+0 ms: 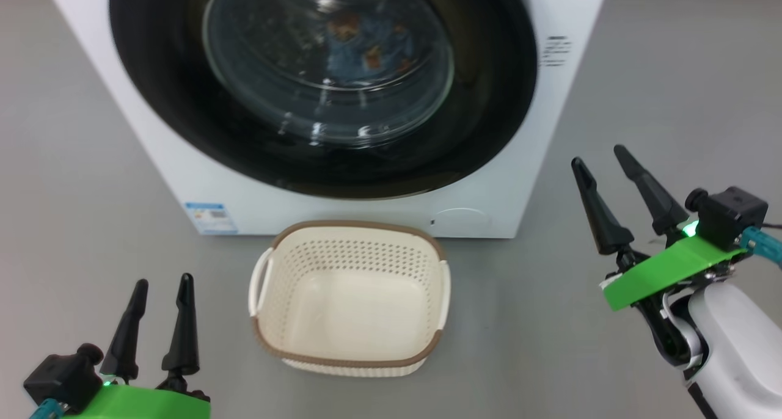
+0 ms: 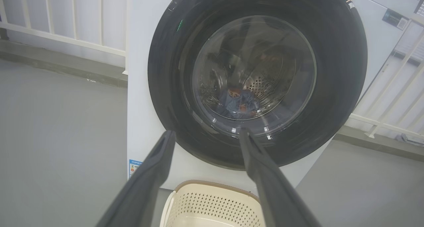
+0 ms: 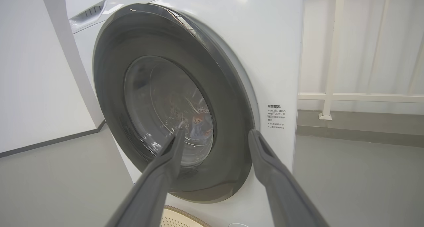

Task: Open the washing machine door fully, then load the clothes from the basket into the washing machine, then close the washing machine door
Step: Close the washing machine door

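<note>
Grey floor (image 1: 73, 193), bare basket (image 1: 351, 226); clothes (image 1: 360, 55) lie behind the closed washing machine door (image 1: 489, 101). Left gripper (image 1: 164, 280) and right gripper (image 1: 599, 155) hang free, fingers spread; job looks done.

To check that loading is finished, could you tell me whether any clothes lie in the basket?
No, the basket has a bare cream floor in the head view.

A: What is the washing machine door (image 1: 489, 101) like?
B: A glossy black ring around a clear, smooth glass window (image 1: 275, 71). The washing machine (image 1: 183, 181) body is smooth white.
A: And the basket (image 1: 348, 260)?
B: Cream perforated plastic with a brown rim. The floor (image 1: 73, 162) is matt grey. Behind the glass, the clothes (image 1: 360, 58) are soft blue cloth against the perforated steel drum (image 2: 261, 84).
</note>
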`<state>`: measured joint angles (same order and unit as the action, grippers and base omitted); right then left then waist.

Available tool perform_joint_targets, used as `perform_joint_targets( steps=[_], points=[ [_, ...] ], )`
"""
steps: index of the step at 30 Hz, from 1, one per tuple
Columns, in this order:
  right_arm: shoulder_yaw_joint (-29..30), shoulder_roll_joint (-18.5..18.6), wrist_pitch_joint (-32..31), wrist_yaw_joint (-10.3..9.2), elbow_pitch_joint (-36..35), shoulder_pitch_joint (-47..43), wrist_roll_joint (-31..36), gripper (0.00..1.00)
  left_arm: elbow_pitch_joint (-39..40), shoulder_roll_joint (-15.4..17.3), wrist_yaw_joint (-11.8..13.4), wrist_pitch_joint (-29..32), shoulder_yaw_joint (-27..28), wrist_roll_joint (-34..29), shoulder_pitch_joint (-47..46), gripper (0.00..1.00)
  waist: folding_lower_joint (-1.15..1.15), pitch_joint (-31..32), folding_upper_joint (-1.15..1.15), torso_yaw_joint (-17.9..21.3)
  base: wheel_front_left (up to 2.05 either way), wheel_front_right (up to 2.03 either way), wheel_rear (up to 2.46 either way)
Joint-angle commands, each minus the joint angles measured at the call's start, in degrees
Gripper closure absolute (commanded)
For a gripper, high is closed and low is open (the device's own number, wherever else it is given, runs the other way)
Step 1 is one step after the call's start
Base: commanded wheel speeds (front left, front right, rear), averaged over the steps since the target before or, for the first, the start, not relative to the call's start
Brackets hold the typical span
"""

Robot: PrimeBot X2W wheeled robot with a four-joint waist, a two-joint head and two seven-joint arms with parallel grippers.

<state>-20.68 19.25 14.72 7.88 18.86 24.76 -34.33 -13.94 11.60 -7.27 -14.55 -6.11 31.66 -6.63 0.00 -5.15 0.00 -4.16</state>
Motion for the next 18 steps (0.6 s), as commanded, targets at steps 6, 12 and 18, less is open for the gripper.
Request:
perform_joint_targets(
  steps=[6,12,18],
  points=[
    [-0.2,-0.5,0.3,-0.39,-2.7,-4.1,1.0,0.0,2.5,1.4,0.1,-0.1,1.5,1.6,0.6,0.0,0.0,3.5,0.0,6.7,0.0,0.0,0.0],
    [1.7,-1.4,0.3,-0.39,-3.6,-7.7,1.6,0.0,2.7,1.3,0.7,0.0,1.4,1.7,1.5,0.0,0.0,4.5,0.0,8.4,0.0,0.0,0.0],
    [3.6,-1.9,0.3,-0.39,-4.4,-10.3,2.8,0.0,3.4,1.3,0.9,0.2,1.3,1.9,1.7,0.0,0.0,4.9,0.0,8.9,0.0,0.0,0.0]
  ],
)
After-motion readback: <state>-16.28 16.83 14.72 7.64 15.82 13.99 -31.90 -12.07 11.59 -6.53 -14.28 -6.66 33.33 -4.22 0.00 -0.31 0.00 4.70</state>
